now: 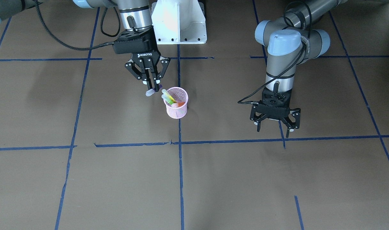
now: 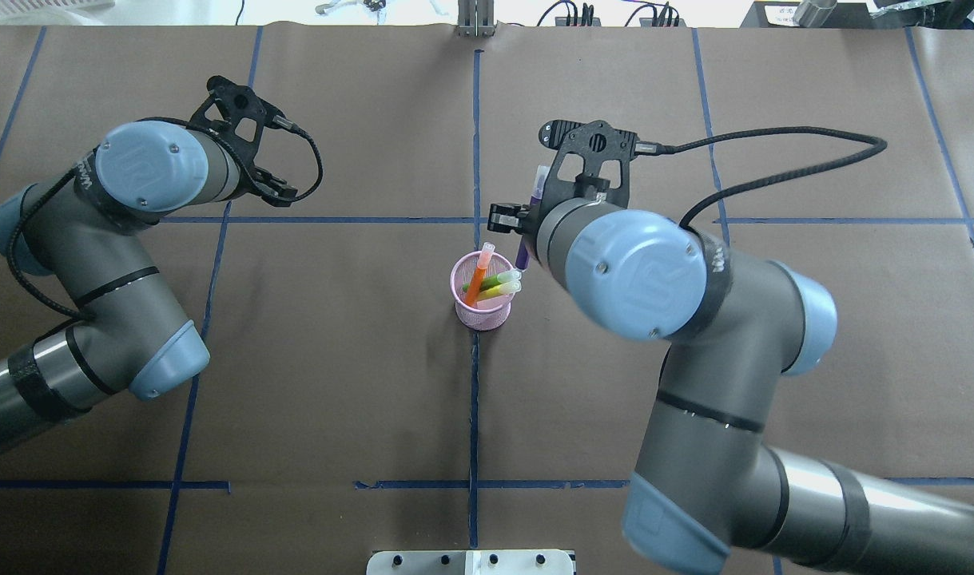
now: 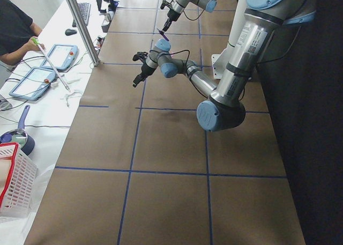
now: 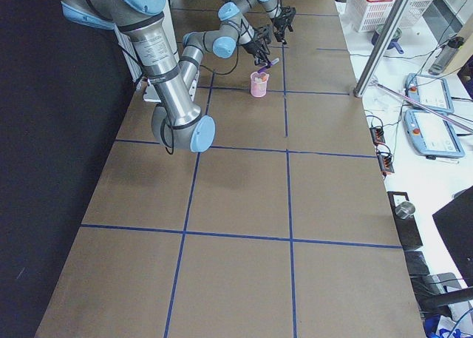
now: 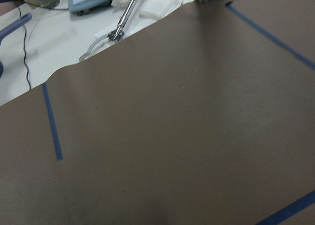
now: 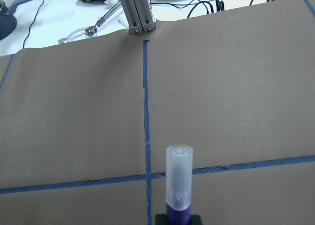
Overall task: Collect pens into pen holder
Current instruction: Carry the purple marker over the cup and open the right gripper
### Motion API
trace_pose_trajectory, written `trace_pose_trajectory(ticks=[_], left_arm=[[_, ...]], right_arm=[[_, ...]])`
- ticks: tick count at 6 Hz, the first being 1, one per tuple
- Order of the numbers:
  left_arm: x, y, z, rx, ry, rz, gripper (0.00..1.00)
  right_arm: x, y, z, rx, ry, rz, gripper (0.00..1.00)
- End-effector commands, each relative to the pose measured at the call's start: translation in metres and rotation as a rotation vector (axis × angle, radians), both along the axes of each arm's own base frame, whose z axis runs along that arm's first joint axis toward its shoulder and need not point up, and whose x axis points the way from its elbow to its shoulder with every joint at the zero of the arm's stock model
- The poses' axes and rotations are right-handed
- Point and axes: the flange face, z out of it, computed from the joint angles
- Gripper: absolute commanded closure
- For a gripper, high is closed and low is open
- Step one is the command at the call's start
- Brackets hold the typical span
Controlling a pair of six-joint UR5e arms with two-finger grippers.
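The cup (image 1: 176, 107) stands upright on the blue tape line (image 1: 181, 179) that runs down the middle of the bench (image 1: 117, 179), with open brown surface around it on every side. An orange pen (image 2: 478, 281) and a green pen (image 2: 496, 281) lean inside it, their caps above the rim.

The right gripper (image 1: 151, 83) hangs close beside the cup on the robot's right, its jaws pinching the purple pen (image 1: 150, 92) across the barrel. The pen is tilted — pale cap toward the operators' side, purple end toward the cup's rim. Whether that end is over the rim or just outside it, I cannot tell.

The left gripper (image 1: 274, 127) hovers above the bench well apart from the cup, on the robot's left, with its jaws spread wide. A broad stretch of brown surface lies between it and the cup.

At the bench's far edge a metal post (image 6: 137, 11) stands on the centre line, with cables on the white surface beyond. At the robot's edge is the white base (image 1: 179, 22) — both are well away from the cup.
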Motion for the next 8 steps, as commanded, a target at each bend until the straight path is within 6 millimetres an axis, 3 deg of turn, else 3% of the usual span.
trace_pose_trajectory(ticks=[1,2,4,5,6,7,8], left_arm=[[-0.007,-0.004,0.005,-0.022,-0.016,0.029,0.00],[-0.008,-0.005,0.006,-0.022,-0.018,0.026,0.00],[-0.008,-0.005,0.009,-0.025,-0.021,0.026,0.00],[-0.008,-0.005,0.009,-0.025,-0.021,0.026,0.00],[-0.008,-0.005,0.009,-0.023,-0.021,0.027,0.00],[-0.008,-0.005,0.009,-0.023,-0.021,0.027,0.00],[-0.012,-0.008,0.008,-0.007,-0.035,0.043,0.00]], right_arm=[[-0.043,0.032,-0.001,0.073,0.014,0.061,1.00],[-0.064,0.032,0.003,0.096,-0.010,0.078,1.00],[-0.072,0.030,0.004,0.105,0.003,0.071,0.98],[-0.077,0.028,0.010,0.109,0.031,0.063,0.37],[-0.078,0.028,0.011,0.107,0.035,0.060,0.13],[-0.077,0.029,0.009,0.107,0.028,0.060,0.01],[-0.067,0.032,0.000,0.100,-0.005,0.036,0.01]])
